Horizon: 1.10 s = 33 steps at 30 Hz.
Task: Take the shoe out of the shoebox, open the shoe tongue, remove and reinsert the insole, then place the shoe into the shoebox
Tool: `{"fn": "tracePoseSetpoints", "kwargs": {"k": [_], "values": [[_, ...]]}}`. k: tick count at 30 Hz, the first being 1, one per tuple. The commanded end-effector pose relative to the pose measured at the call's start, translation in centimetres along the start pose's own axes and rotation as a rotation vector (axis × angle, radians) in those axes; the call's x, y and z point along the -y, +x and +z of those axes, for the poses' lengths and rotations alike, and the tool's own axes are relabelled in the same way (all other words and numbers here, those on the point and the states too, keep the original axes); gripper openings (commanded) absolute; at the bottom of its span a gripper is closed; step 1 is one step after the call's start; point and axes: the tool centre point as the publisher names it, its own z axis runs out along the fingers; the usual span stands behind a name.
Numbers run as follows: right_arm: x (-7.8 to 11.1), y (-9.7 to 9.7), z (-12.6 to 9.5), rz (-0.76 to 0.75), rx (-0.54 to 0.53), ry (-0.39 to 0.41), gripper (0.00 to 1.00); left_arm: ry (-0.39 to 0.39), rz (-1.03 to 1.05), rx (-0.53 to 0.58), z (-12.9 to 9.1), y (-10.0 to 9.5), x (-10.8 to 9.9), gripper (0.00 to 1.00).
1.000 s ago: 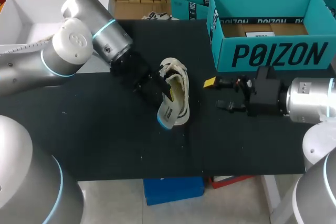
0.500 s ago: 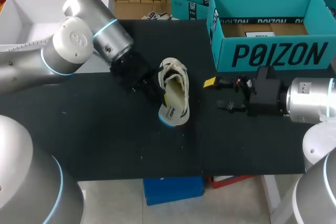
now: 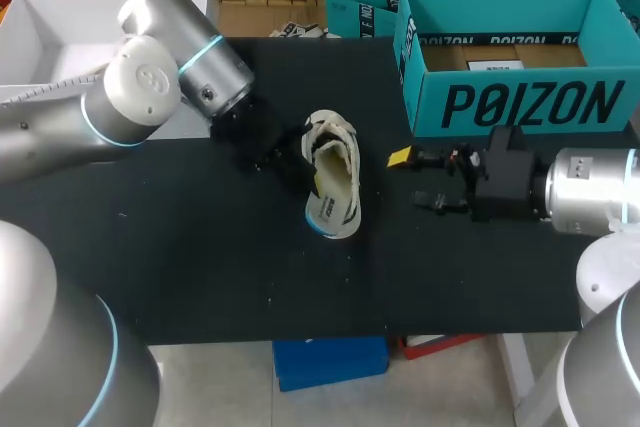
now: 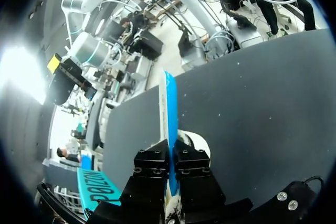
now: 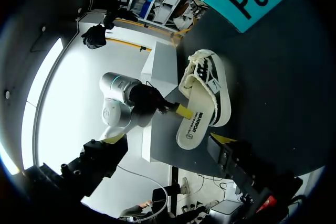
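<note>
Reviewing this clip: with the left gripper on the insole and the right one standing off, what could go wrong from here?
1. The left gripper pinches only the thin edge of the insole, which may slip out.
2. The right gripper is open and apart from the shoe, so nothing steadies it. The shoe may drag or tip along with the insole.

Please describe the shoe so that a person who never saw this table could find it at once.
On the black table, look left of the open teal shoebox, near the middle. The shoe lies there, cream-white with dark markings and a blue edge at its heel, the only footwear on the table.
</note>
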Motion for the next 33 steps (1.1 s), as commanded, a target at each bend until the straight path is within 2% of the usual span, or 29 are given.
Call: {"fn": "tracePoseSetpoints", "kwargs": {"k": [1, 12, 20, 21, 22, 23, 26, 28, 33], "values": [[0.0, 0.0, 0.0, 0.000, 0.002, -0.001, 1.00, -0.019, 0.003, -0.001, 0.1, -0.4, -0.2, 0.00], [0.0, 0.0, 0.0, 0.000, 0.002, -0.001, 1.00, -0.080, -0.023, -0.005, 0.3, 0.3, -2.7, 0.00], [0.0, 0.0, 0.0, 0.000, 0.002, -0.001, 1.00, -0.110, -0.032, -0.012, 0.4, 0.0, -3.7, 0.00], [0.0, 0.0, 0.0, 0.000, 0.002, -0.001, 1.00, -0.110, -0.033, -0.012, 0.5, -0.1, -3.6, 0.08], [0.0, 0.0, 0.0, 0.000, 0.002, -0.001, 1.00, -0.109, -0.032, -0.011, 0.5, -0.2, -3.5, 0.27], [0.0, 0.0, 0.0, 0.000, 0.002, -0.001, 1.00, -0.105, -0.033, -0.006, 0.4, -0.2, -3.3, 0.34], [0.0, 0.0, 0.0, 0.000, 0.002, -0.001, 1.00, -0.092, -0.034, 0.019, 0.1, -0.4, -2.7, 0.47], [0.0, 0.0, 0.0, 0.000, 0.002, -0.001, 1.00, -0.077, -0.032, 0.034, -0.2, -0.6, -2.0, 0.48], [0.0, 0.0, 0.0, 0.000, 0.002, -0.001, 1.00, -0.055, -0.020, 0.059, -0.8, -0.8, -0.4, 0.42]]}}
